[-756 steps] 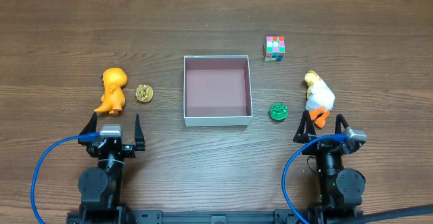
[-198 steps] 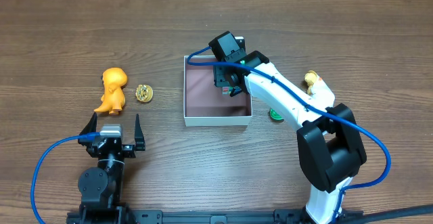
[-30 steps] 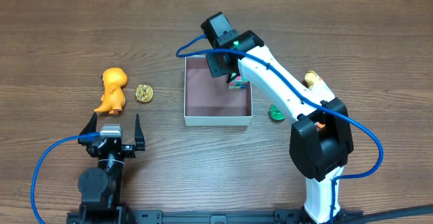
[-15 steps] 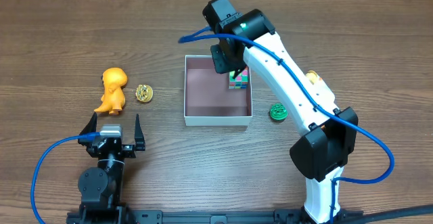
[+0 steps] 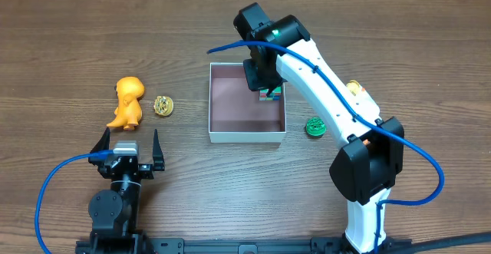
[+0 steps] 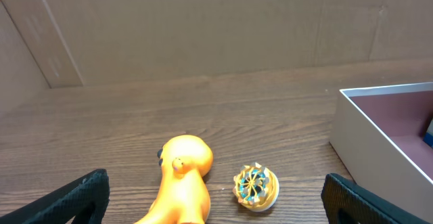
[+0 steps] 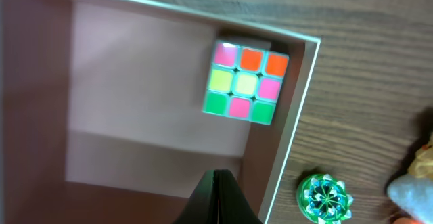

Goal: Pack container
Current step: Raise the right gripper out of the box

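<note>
The container point(image 5: 234, 108) is a shallow white-walled box with a pinkish-brown floor, mid-table. A multicoloured cube point(image 7: 245, 83) lies free on its floor in the back right corner, partly hidden under the arm in the overhead view point(image 5: 269, 95). My right gripper point(image 5: 261, 81) hangs above that corner, shut and empty, its fingertips point(image 7: 218, 178) pressed together short of the cube. My left gripper point(image 5: 129, 148) rests open near the front left edge; in its wrist view the left gripper point(image 6: 216, 204) frames an orange dinosaur toy point(image 6: 184, 176) and a gold spinning top point(image 6: 256, 185).
A green spinning top point(image 5: 314, 127) sits just outside the container's right wall point(image 7: 298, 122). A white and yellow duck toy point(image 5: 354, 90) lies right of it, partly under the right arm. The orange dinosaur point(image 5: 127, 102) and gold top point(image 5: 163, 105) lie left of the container.
My right gripper has closed its last bit with nothing in it and swung left and forward to above the container. The cube stays on the floor. The left arm has not moved.
</note>
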`<state>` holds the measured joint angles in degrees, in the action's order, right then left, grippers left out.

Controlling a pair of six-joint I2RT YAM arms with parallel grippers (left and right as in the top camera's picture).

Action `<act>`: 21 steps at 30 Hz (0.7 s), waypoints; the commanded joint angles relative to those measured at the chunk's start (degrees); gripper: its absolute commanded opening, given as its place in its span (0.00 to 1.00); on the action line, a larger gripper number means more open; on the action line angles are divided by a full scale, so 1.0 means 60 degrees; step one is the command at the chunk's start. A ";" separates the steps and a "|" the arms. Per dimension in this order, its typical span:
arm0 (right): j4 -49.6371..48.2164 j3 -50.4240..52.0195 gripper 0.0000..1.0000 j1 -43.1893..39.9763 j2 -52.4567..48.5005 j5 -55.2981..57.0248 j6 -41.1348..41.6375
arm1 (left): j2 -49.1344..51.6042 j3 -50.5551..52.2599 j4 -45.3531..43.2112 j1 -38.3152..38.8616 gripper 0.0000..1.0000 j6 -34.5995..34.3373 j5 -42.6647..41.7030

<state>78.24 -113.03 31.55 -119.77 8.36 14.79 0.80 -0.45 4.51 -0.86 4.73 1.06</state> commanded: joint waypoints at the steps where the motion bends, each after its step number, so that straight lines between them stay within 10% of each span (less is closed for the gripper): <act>1: -0.0248 0.0477 0.04 -0.0321 0.0080 -0.0514 0.0076 | -0.0025 0.0029 -0.0022 -0.0058 1.00 -0.0080 -0.0142; 21: -0.1035 0.1472 0.04 -0.0874 0.0058 -0.1770 0.0011 | -0.0025 0.0029 -0.0022 -0.0058 1.00 -0.0080 -0.0142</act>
<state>72.51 -104.64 26.02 -119.77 0.38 14.81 0.80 -0.45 4.54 -0.86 4.73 1.08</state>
